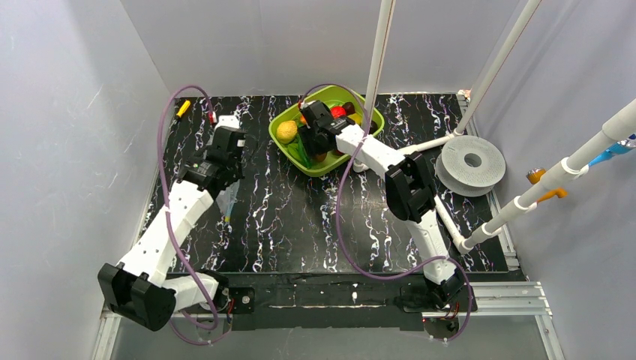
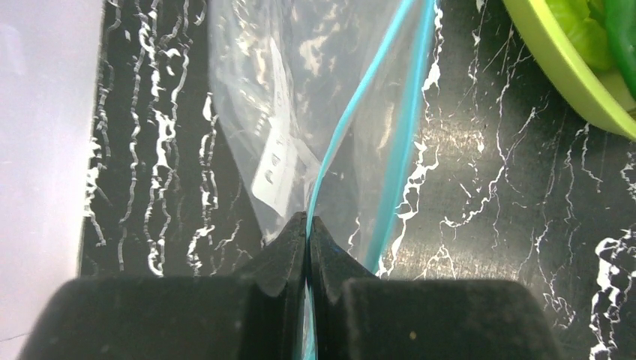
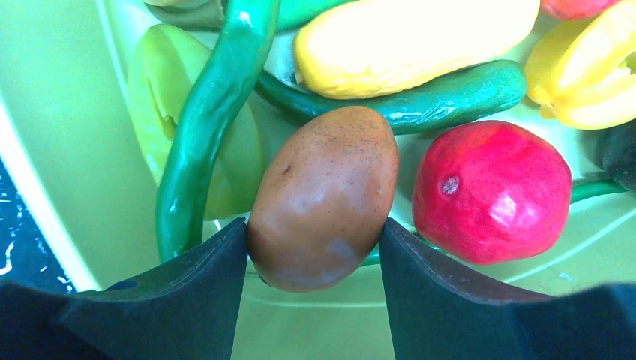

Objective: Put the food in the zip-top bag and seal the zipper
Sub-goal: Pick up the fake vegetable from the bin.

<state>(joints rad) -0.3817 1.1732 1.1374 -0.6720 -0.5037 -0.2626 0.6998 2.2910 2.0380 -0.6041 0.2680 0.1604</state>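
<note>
My left gripper [image 2: 308, 222] is shut on the blue-teal zipper [image 2: 352, 112] of the clear zip-top bag [image 2: 300, 90], holding one lip so the mouth gapes; the white label [image 2: 276, 169] shows through the plastic. In the top view the left gripper [image 1: 223, 154] is at the table's left, the bag [image 1: 229, 196] barely visible beneath it. My right gripper [image 3: 313, 232] is inside the lime-green tray [image 1: 289, 154] and shut on a brown toy potato [image 3: 326, 196]. Beside it lie a red fruit [image 3: 491, 191], yellow pieces [image 3: 409, 41] and green vegetables [image 3: 202, 127].
A grey filament spool [image 1: 471, 161] lies at the right table edge. White poles [image 1: 379, 56] slant over the tray and right side. A yellow item [image 1: 182, 108] lies at the back left. The tray's corner [image 2: 570, 75] shows beside the bag.
</note>
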